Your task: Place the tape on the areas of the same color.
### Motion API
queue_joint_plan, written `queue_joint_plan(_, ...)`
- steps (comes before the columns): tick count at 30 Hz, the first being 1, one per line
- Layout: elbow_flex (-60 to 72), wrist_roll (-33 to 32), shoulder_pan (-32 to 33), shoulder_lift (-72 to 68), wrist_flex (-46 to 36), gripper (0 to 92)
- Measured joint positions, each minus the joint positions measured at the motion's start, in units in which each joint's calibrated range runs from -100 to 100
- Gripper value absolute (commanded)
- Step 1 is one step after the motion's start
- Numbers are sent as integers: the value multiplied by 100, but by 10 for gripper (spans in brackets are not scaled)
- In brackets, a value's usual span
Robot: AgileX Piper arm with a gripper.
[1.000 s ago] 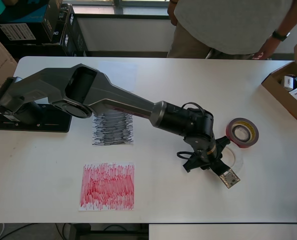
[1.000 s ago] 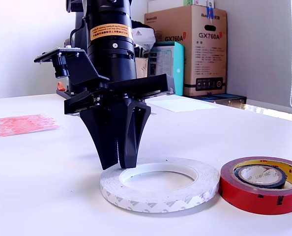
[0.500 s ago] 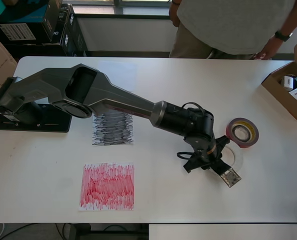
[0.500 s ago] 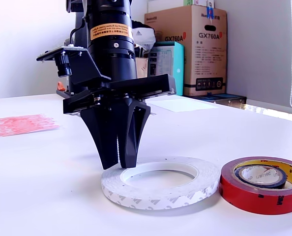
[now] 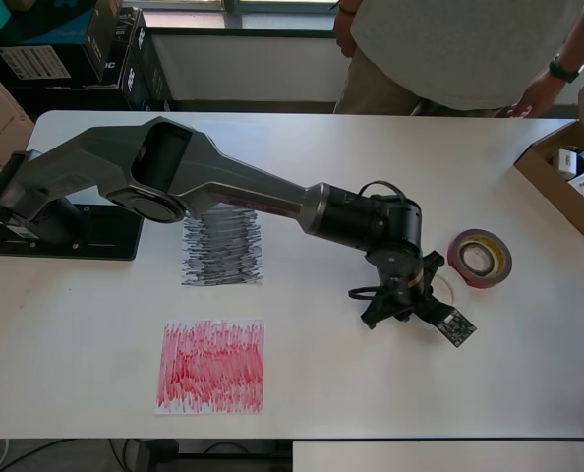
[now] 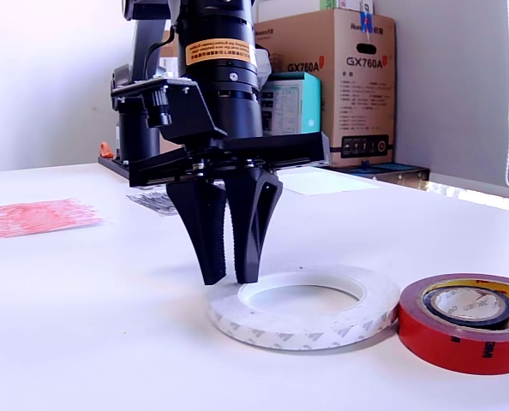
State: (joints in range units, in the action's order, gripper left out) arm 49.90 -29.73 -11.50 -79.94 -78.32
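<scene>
Lying flat beside the red roll (image 6: 464, 324), the wide white ring (image 6: 304, 306) has its wall pinched between the gripper (image 6: 231, 274) jaws; the ring has slid toward the exterior view's right since earlier.

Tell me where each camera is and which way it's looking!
Overhead view: high above, looking straight down on the white table; shows the whole arm and a standing person.
Exterior view: low, near table height, looking sideways at the pincer, its tips straddling the white tape ring; shows the wrist and the arm's base behind.
Both show the pincer, red tape roll and red scribbled sheet.
</scene>
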Motion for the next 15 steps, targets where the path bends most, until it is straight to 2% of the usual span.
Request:
queue_joint_plan(8,58,65,103,66,-81,0)
queue_joint_plan(11,260,21,212,219,-736,0)
queue_joint_plan(15,641,-3,402,561,-979,0)
